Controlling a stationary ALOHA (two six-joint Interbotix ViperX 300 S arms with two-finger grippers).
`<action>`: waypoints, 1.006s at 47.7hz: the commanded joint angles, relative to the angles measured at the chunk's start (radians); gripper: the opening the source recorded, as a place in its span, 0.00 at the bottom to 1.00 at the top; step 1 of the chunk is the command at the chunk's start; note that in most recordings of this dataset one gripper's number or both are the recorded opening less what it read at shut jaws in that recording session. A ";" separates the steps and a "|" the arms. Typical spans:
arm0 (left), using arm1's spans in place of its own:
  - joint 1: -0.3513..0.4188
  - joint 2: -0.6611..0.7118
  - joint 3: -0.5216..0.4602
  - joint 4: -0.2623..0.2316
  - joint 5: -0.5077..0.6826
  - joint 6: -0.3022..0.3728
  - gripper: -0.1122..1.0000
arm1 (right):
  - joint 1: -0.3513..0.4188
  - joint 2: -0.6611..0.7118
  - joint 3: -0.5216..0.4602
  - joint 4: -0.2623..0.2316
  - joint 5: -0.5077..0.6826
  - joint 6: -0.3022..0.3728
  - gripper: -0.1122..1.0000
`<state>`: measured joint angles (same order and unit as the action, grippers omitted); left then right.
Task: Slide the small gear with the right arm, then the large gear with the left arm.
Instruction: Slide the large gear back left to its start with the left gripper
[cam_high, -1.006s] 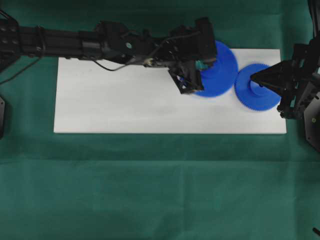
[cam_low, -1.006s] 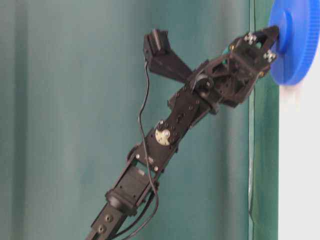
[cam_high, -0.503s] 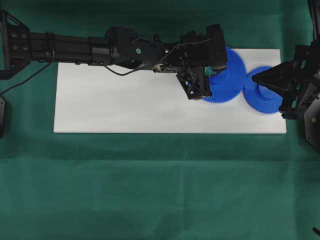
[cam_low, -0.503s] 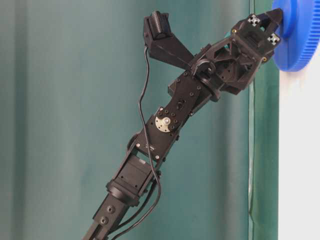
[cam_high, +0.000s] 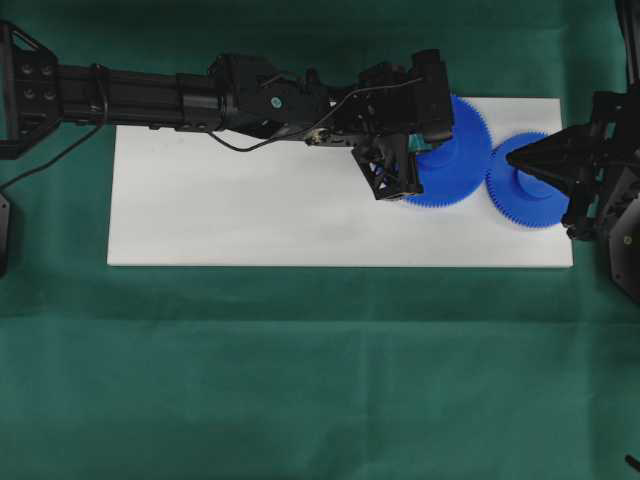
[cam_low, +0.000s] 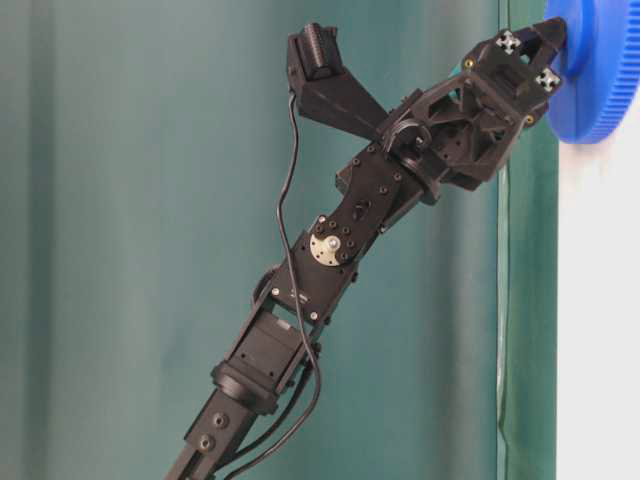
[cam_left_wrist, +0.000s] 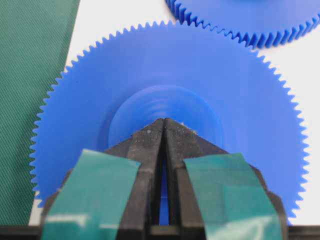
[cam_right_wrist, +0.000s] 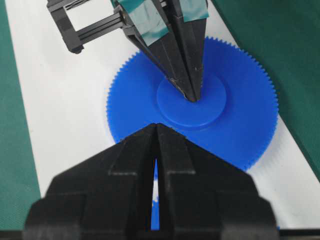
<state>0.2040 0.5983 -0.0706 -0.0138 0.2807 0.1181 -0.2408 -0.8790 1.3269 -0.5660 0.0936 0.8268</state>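
With both grippers pinched together, left gripper (cam_left_wrist: 164, 125) tip on the large gear (cam_high: 450, 150) hub and teeth beside the small gear (cam_high: 530, 195), I judged steady downward pressure best.

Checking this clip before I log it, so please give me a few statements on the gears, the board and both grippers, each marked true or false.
1. Both gears lie on the white board. True.
2. The large gear and the small gear sit at opposite ends of the board. False: they lie side by side at the right end, toothed rims meeting.
3. The left gripper has its tip on the large gear's raised hub. True.
4. The left gripper is wide open around the gear's rim. False: its fingers are closed together.
5. The right gripper is over the small gear. True.
6. The board rests on bare wood. False: it lies on a green cloth.
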 joint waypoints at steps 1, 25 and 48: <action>-0.002 -0.011 0.031 0.002 0.023 0.000 0.10 | 0.002 0.000 -0.011 0.002 -0.011 0.002 0.55; 0.077 -0.198 0.416 -0.002 -0.094 -0.009 0.10 | 0.002 0.000 -0.011 0.003 -0.012 0.006 0.55; 0.112 -0.425 0.992 -0.005 -0.364 -0.155 0.10 | 0.002 0.000 -0.018 0.023 -0.011 0.008 0.55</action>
<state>0.3099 0.1580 0.7701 -0.0138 -0.0859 0.0046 -0.2408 -0.8805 1.3269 -0.5476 0.0905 0.8360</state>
